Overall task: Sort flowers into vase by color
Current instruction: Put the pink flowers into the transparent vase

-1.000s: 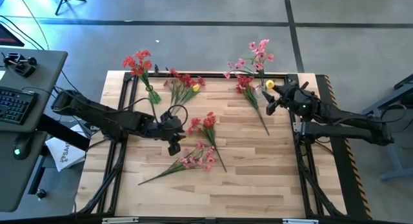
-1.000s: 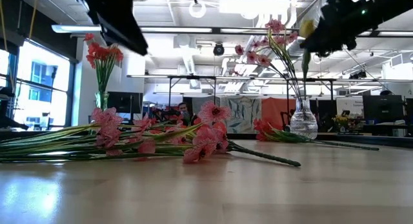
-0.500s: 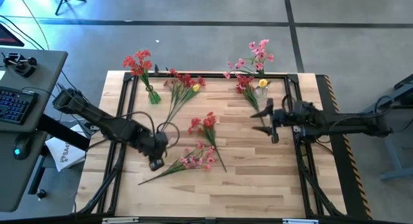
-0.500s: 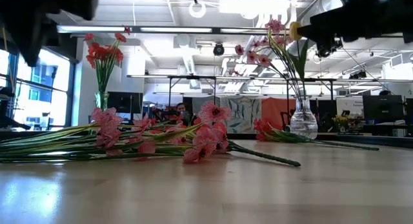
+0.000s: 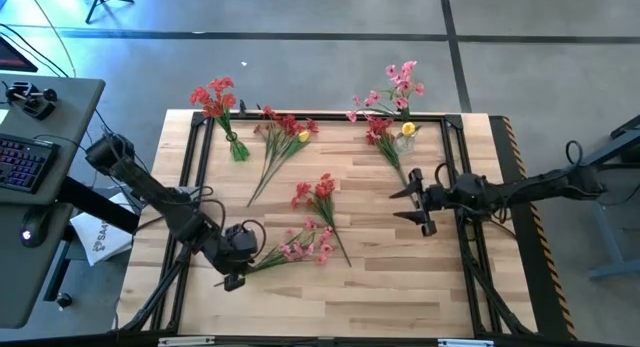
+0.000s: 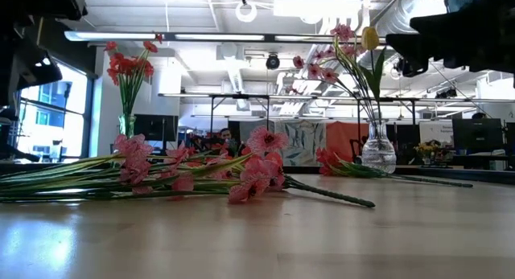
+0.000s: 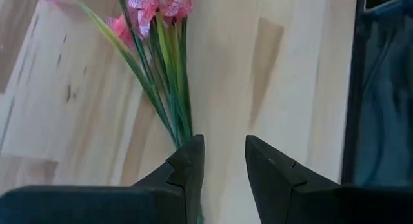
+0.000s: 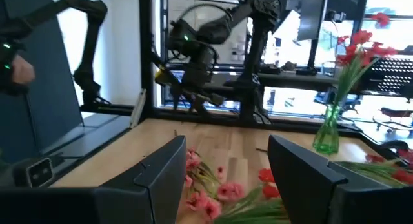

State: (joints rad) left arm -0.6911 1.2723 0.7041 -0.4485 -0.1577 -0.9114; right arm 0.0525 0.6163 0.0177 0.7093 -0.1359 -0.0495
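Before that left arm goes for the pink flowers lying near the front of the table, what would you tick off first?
1. Left pincer open: ok, a gap shows between its fingers.
2. Lined up with the pink spray: ok, it sits at the stem end, stems just ahead of the fingers.
3. Stems between the fingers: not ok, they lie beside one finger.
4. Right pincer out of the way: ok, open, empty, over the table's right side.
5. Clear vase upright: ok, already holding pink blooms and a yellow one.
6. Pincer height above the wood: cannot tell.
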